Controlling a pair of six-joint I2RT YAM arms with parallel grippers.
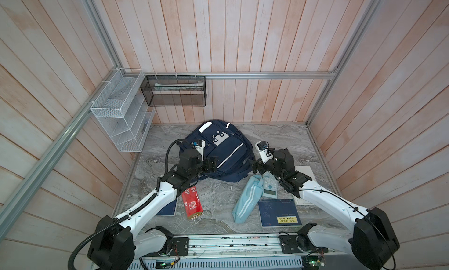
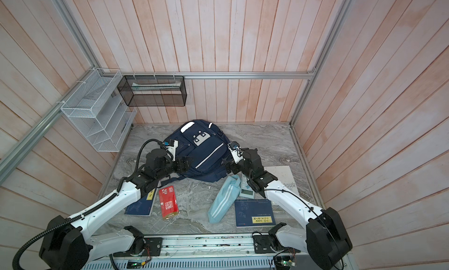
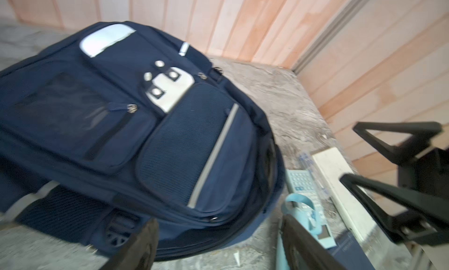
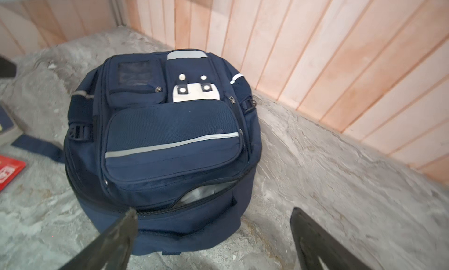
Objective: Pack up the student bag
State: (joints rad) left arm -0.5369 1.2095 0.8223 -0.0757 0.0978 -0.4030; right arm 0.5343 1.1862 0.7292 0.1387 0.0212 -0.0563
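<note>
Right wrist view shows the right end effector (image 4: 213,214) with its jaws wide apart and empty. The bag (image 4: 170,135) sits just ahead of them, its main zip partly undone. The left end effector (image 3: 218,228) is also spread and grips nothing, with the bag's near end just beyond its fingers. In both top views the two flank that near end. The bag lies mid-surface (image 1: 218,191), toward the back edge.

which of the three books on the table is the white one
The white book farthest right, beside the calculator; the left notebook and the right notebook are both dark blue.
</note>
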